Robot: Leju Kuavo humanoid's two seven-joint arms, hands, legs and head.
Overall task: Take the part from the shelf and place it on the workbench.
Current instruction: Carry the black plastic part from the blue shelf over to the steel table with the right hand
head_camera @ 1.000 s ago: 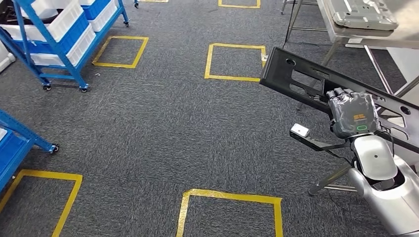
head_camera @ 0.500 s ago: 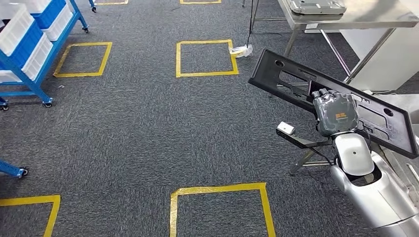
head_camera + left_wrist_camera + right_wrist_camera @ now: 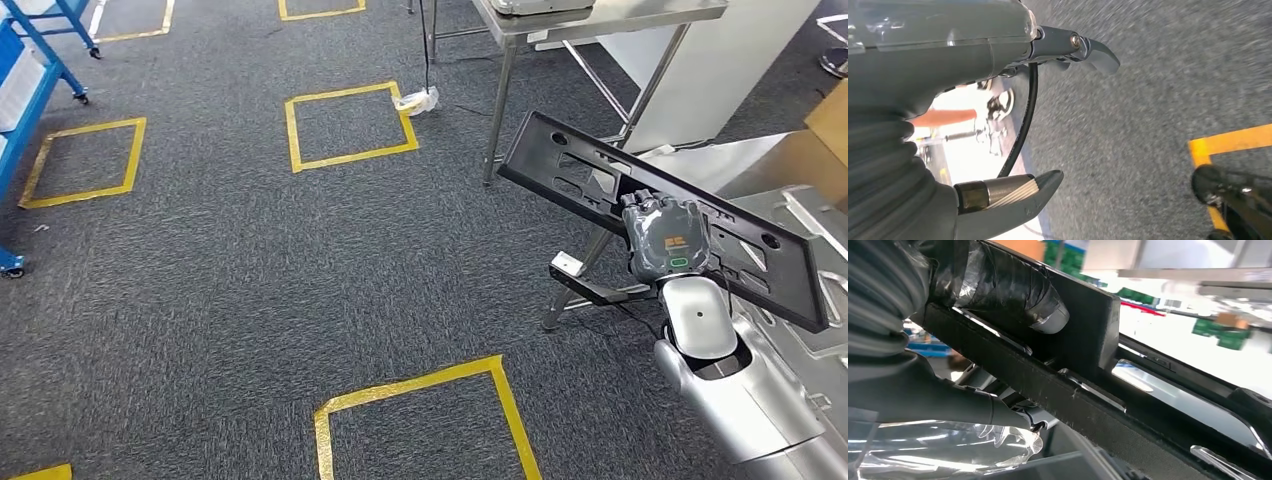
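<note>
A long black plastic part [image 3: 562, 168] with several cut-outs hangs tilted over the carpet at the right of the head view. My right hand [image 3: 665, 240] grips it near its middle. In the right wrist view the taped fingers [image 3: 1013, 290] wrap over the part's edge [image 3: 1083, 390]. The steel workbench [image 3: 650, 12] stands at the top right, just beyond the part's far end. Low over the carpet, my left hand [image 3: 938, 55] has its thumb and fingers apart and holds nothing.
Yellow tape squares [image 3: 347, 125] mark the grey carpet, one close in front [image 3: 420, 420]. A blue shelf cart [image 3: 20, 90] is at the left edge. By the bench leg [image 3: 500, 110] lies a white bag [image 3: 415, 100]. Grey metal panels [image 3: 800, 225] and a cardboard box [image 3: 830, 120] are at the right.
The camera has turned right: the blue shelves slid off to the left and the workbench came closer. My right hand still holds the black part the same way.
</note>
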